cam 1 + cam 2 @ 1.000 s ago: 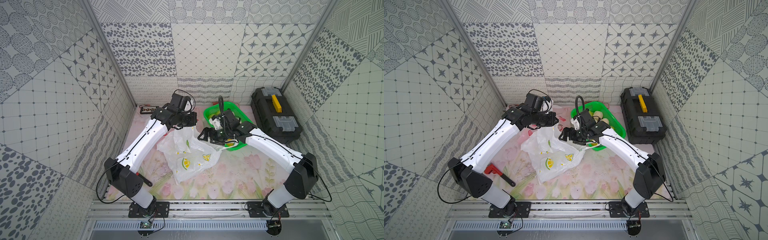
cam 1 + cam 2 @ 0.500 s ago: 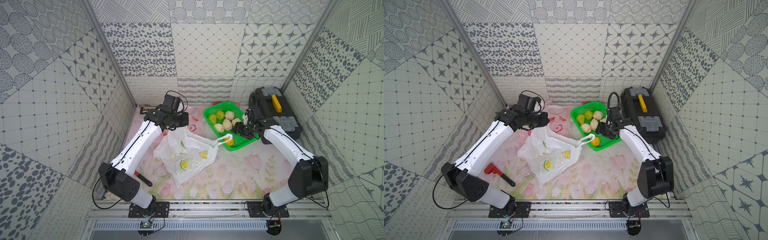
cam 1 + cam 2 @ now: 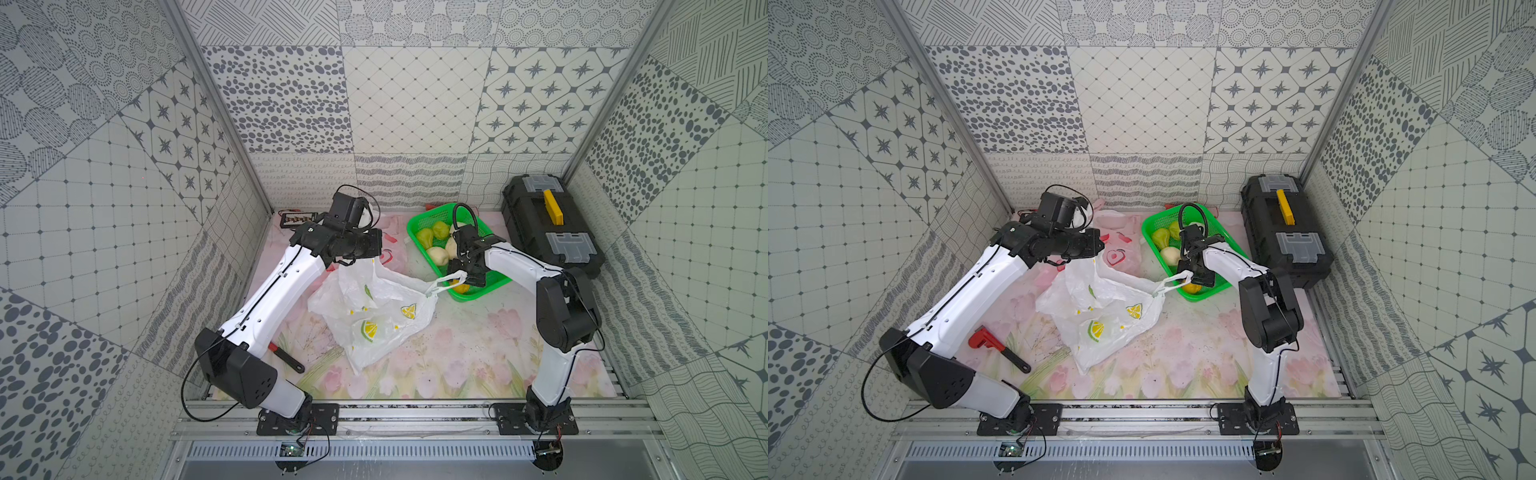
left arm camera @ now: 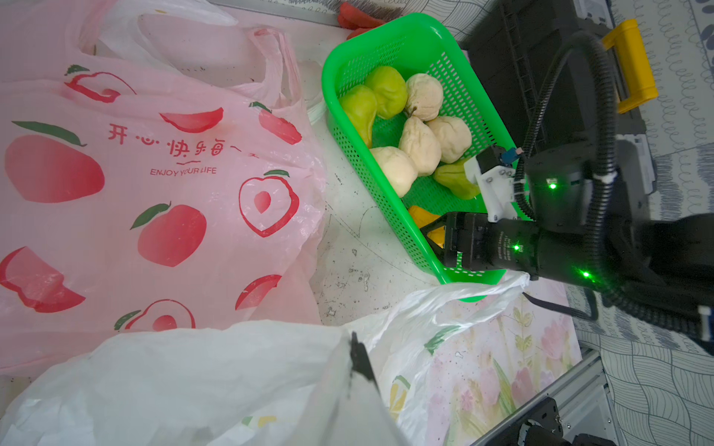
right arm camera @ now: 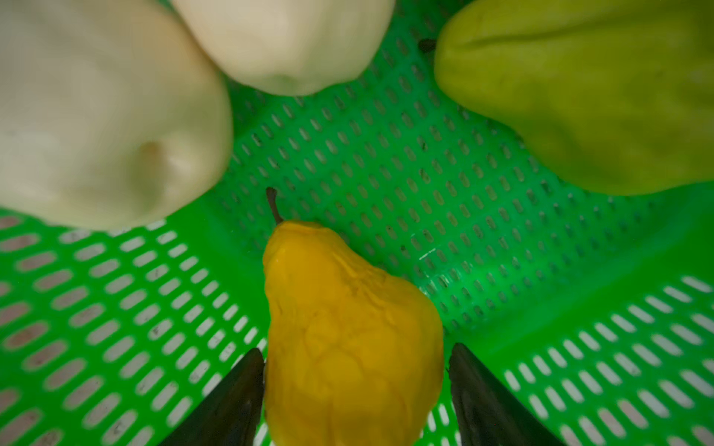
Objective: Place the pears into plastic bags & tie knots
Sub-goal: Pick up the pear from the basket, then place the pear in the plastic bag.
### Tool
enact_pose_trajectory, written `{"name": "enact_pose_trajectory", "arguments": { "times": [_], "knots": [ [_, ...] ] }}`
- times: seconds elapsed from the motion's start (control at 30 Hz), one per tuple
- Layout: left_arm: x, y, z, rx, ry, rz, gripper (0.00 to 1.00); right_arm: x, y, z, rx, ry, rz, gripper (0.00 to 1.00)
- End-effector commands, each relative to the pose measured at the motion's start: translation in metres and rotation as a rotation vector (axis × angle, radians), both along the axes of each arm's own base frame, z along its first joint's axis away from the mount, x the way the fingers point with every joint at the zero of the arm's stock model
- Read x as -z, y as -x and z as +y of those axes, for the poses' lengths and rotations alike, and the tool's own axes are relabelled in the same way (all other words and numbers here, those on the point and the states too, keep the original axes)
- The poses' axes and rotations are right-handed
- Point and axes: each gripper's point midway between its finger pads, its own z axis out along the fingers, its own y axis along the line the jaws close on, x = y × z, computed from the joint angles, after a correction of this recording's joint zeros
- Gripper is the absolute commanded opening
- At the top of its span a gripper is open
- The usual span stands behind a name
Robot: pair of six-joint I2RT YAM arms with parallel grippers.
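Before me, a green mesh basket (image 3: pixel 471 296) sits right of centre in both top views on the tulip-printed surface (image 3: pixel 465 353). A black toolbox (image 3: pixel 536 232) with a yellow handle (image 3: pixel 553 206) stands just right of it, near the back corner. A red pipe wrench (image 3: pixel 999 350) lies lower left, its black handle pointing toward the lower right.

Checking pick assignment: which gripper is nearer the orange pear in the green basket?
Right. The right gripper straddles the orange pear, jaws either side; the left gripper is outside the basket, pinching the lemon bag.
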Motion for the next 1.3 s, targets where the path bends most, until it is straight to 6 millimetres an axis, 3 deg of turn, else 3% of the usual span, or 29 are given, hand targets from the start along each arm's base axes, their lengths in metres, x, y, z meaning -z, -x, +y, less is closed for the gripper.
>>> {"name": "enact_pose_trajectory", "arguments": {
  "times": [0.0, 0.1, 0.2, 0.3, 0.47, 0.5, 0.57, 0.7, 0.77, 0.87, 0.97, 1.1, 1.27],
  "knots": [
    [-0.005, 0.000, -0.005, 0.031, 0.006, -0.031, 0.00, 0.005, -0.010, 0.000, 0.024, 0.001, -0.013, 0.71],
    [-0.007, 0.001, -0.006, 0.033, 0.004, -0.035, 0.00, 0.000, -0.017, 0.001, 0.037, -0.036, -0.033, 0.58],
    [-0.008, 0.002, -0.005, 0.034, 0.002, -0.035, 0.00, -0.025, -0.023, 0.001, 0.040, -0.062, -0.094, 0.44],
    [-0.009, 0.002, -0.004, 0.034, 0.000, -0.039, 0.00, -0.061, -0.023, -0.001, 0.033, -0.079, -0.178, 0.38],
    [-0.008, 0.001, -0.005, 0.041, -0.005, -0.033, 0.00, -0.148, -0.005, -0.004, -0.028, -0.100, -0.375, 0.34],
    [-0.008, 0.001, -0.006, 0.043, -0.007, -0.031, 0.00, -0.165, 0.001, 0.003, -0.070, -0.121, -0.413, 0.34],
    [-0.010, 0.001, -0.008, 0.055, -0.005, -0.034, 0.00, -0.206, 0.022, 0.044, -0.270, -0.217, -0.523, 0.34],
    [-0.016, 0.003, -0.020, 0.103, 0.005, -0.034, 0.00, -0.244, 0.070, 0.132, -0.556, -0.474, -0.577, 0.33],
    [-0.021, 0.006, -0.026, 0.124, 0.005, -0.039, 0.00, -0.253, 0.087, 0.173, -0.625, -0.630, -0.577, 0.33],
    [-0.026, 0.007, -0.029, 0.125, 0.005, -0.044, 0.00, -0.255, 0.099, 0.216, -0.657, -0.820, -0.543, 0.33],
    [-0.027, 0.009, -0.029, 0.125, 0.001, -0.051, 0.00, -0.245, 0.108, 0.241, -0.664, -1.012, -0.475, 0.33],
    [-0.030, 0.012, -0.032, 0.143, 0.016, -0.068, 0.00, -0.198, 0.090, 0.235, -0.550, -1.108, -0.361, 0.30],
    [-0.027, 0.011, -0.031, 0.142, -0.005, -0.073, 0.00, -0.194, 0.109, 0.223, -0.566, -1.159, -0.319, 0.29]
  ]
}}
